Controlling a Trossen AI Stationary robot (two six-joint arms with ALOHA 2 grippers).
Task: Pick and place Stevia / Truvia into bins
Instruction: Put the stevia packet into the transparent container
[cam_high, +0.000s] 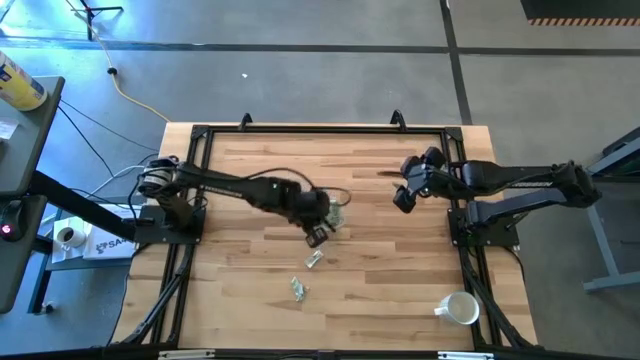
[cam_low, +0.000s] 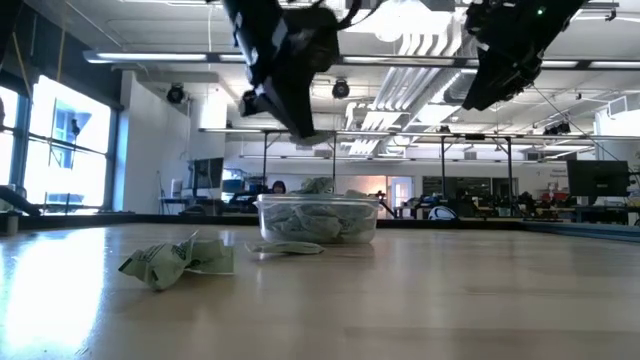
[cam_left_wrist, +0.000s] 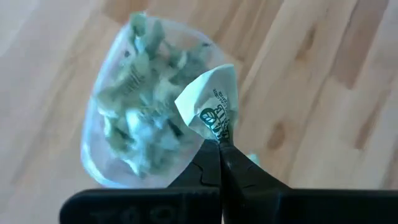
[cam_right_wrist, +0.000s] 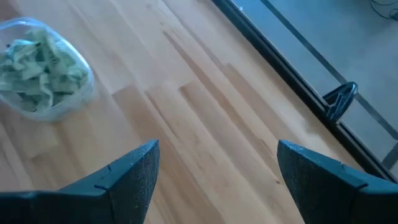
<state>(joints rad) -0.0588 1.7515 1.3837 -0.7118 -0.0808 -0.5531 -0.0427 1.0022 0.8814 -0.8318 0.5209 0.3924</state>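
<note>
My left gripper (cam_left_wrist: 217, 144) (cam_high: 318, 233) is shut on one white and green Stevia packet (cam_left_wrist: 211, 102), raised above the table beside the clear bin (cam_left_wrist: 106, 162) (cam_high: 336, 212). The bin stands on the table, filled with crumpled green and white packets (cam_low: 318, 217). Loose packets lie on the wood nearer the near edge (cam_high: 314, 259) (cam_high: 298, 289) (cam_low: 175, 262). My right gripper (cam_right_wrist: 217, 171) (cam_high: 404, 197) is open and hangs in the air to the bin's right, touching nothing. My left gripper pinches the packet's lower edge (cam_left_wrist: 216, 135) between its two fingertips. The fingers slant down from above. The packet is lifted clear of the table and sticks out past the fingertips, over the bin's rim, bent and slightly curled.
A white mug (cam_high: 460, 308) lies near the table's near right corner. A black frame (cam_high: 320, 128) runs round the table's edges. A flat packet (cam_low: 290, 247) lies just in front of the bin. Bare wood spreads between the bin and the right arm.
</note>
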